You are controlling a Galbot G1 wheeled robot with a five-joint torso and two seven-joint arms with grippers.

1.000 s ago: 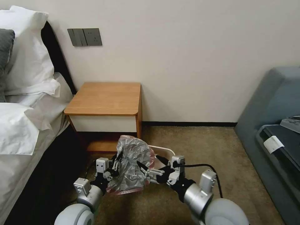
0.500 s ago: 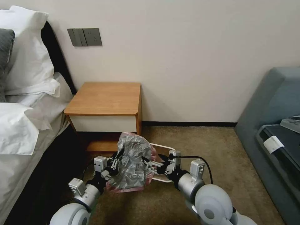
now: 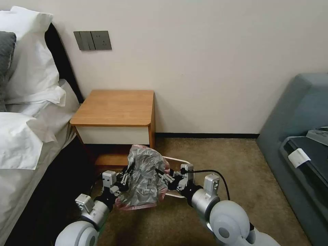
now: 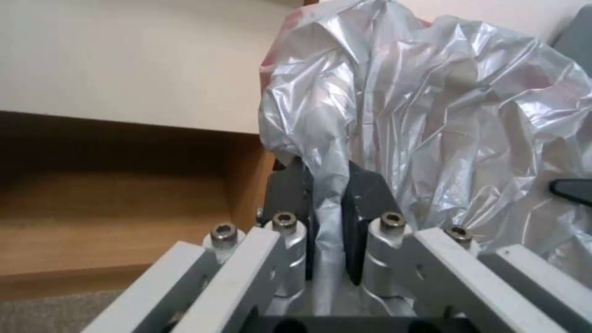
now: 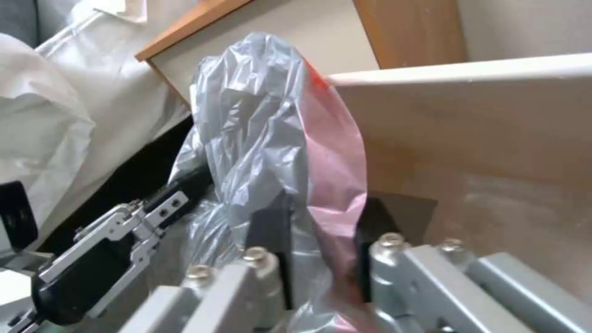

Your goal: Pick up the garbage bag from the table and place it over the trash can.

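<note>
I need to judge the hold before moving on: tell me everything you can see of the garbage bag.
The garbage bag is thin, crinkled, translucent silvery-grey plastic with a pink rim. It is bunched upright, off the table, held above the trash can in front of the nightstand. The left gripper pinches a fold on one side; the right gripper has the pink edge between its fingers on the other.

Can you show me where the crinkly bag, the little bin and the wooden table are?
garbage bag (image 3: 143,177), head view, crinkled grey middle.
trash can (image 3: 179,160), head view, cream rim behind the bag.
table (image 3: 116,106), head view, bare wooden top.
</note>
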